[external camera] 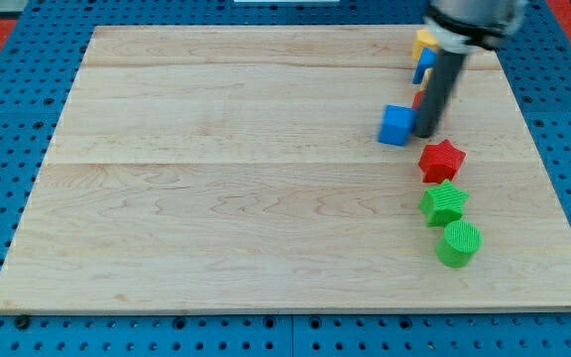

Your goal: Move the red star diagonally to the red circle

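The red star lies on the wooden board at the view's right. My tip stands just above and left of it, right beside a blue cube. A sliver of a red block, probably the red circle, shows behind the rod, mostly hidden by it.
A green star and a green cylinder lie below the red star. A yellow block and a blue block sit near the view's top right, partly hidden by the arm. Blue pegboard surrounds the board.
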You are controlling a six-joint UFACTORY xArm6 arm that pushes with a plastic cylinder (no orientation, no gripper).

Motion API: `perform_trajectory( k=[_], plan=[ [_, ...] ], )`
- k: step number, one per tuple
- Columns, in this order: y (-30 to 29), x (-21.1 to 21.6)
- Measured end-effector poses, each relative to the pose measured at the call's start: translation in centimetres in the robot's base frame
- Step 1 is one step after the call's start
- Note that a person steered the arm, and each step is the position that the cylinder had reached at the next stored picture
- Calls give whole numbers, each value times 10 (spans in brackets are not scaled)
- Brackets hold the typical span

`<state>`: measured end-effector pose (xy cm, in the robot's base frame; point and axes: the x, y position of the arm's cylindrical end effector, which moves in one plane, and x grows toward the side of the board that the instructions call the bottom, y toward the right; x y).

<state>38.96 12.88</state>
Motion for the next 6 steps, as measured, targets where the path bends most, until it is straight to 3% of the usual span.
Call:
perform_trajectory(
  k=[1, 2, 4, 5, 6],
  plan=[
    [-86, -3],
    [-96, -4],
    [47, 19],
    [74, 25],
    [59, 62]
  ],
)
